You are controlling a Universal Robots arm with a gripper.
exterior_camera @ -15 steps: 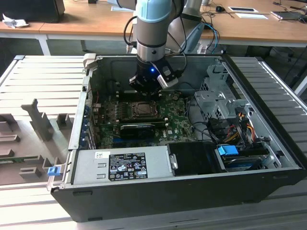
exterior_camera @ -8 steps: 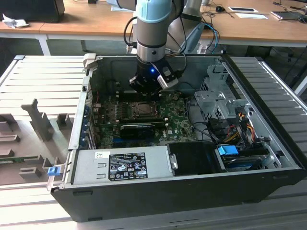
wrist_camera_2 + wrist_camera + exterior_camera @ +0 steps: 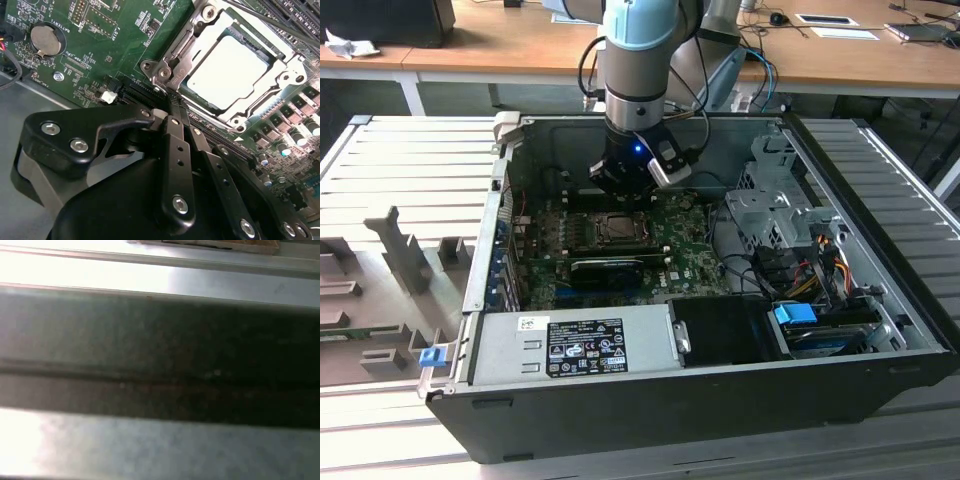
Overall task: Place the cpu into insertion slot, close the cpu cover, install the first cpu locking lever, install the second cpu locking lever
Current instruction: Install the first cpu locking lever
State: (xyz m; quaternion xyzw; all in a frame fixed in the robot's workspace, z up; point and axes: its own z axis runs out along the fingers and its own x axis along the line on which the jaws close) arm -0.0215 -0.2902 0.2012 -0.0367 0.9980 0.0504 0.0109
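Workshop bench before wooden desks

A ribbed grey metal surface (image 3: pixel 410 160) spreads under daylight; behind it stand light wooden desks (image 3: pixel 840 55) on white legs, scattered with papers (image 3: pixel 845 32).

A white-and-black label (image 3: pixel 585 346) sits on the silvery power supply box (image 3: pixel 570 345) in the lower middle of the exterior view; its print is too small to make out. In the second wrist view, fine white lettering dots the green board (image 3: pixel 125 45) at upper left, some of it legible.
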